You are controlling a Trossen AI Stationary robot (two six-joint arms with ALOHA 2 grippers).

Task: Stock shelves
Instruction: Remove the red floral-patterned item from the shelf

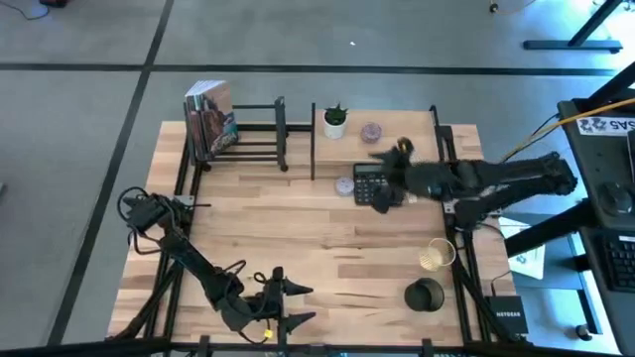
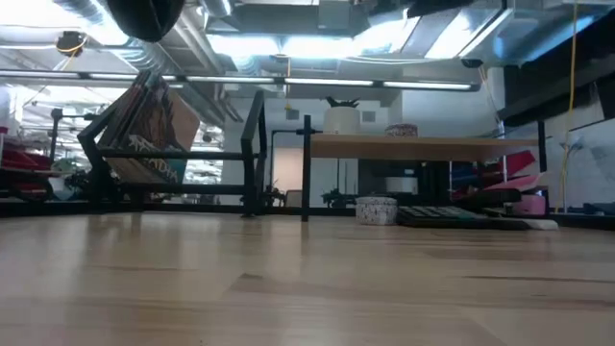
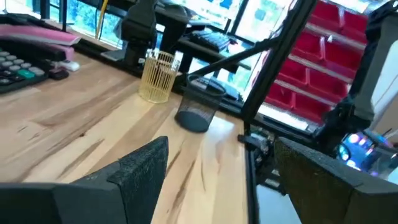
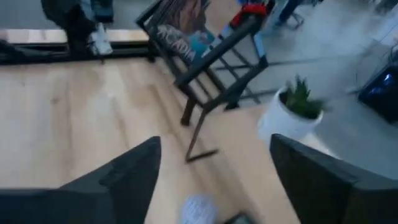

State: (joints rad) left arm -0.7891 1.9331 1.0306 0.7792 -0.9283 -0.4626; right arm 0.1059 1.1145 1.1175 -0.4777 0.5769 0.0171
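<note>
we have books (image 1: 210, 121) in the rack (image 1: 243, 136) and a plant (image 1: 335, 121) on the shelf (image 1: 417, 134); cups (image 1: 435, 255) wait, right gripper (image 1: 381, 199) open over the calculator (image 1: 369, 184)

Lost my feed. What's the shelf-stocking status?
Right gripper open, empty, over the calculator beside the wooden shelf. Left gripper open, waiting near the front edge. Books already in black rack. Nothing blocking.

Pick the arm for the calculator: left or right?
Right, probably. The right end effector hangs open at the calculator beside the wood shelf. The left end effector waits open at the table's near edge, well away.
</note>
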